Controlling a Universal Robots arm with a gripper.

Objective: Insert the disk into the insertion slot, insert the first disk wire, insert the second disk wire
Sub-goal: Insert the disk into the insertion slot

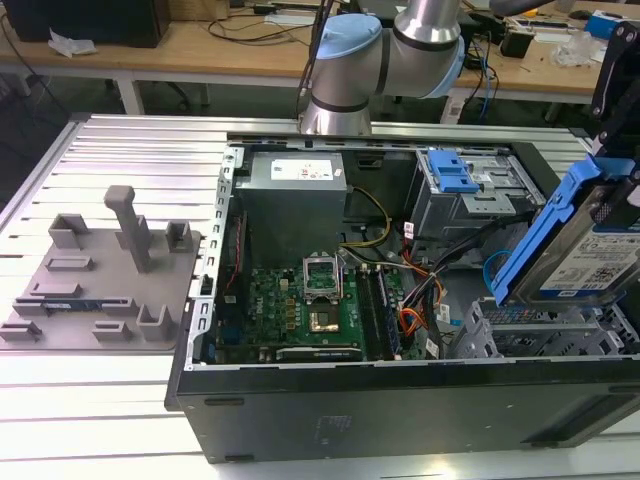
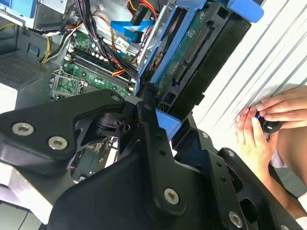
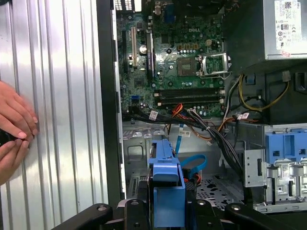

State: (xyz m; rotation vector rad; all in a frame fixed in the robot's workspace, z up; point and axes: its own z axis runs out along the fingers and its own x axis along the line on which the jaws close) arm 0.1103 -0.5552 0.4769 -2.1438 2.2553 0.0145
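End effector (image 3: 167,213) clenched on the disk (image 1: 588,235) by its blue frame edges; I judge it rigid, dense, shock-sensitive.

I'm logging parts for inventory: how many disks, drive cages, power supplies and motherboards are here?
disk: 1
drive cages: 2, the insertion slot cage and the taller cage
power supply: 1
motherboard: 1
Total: 5

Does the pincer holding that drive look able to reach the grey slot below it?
Probably yes: the pincer holds the disk tilted above the insertion slot, nothing between them, though a blue cable lies close.
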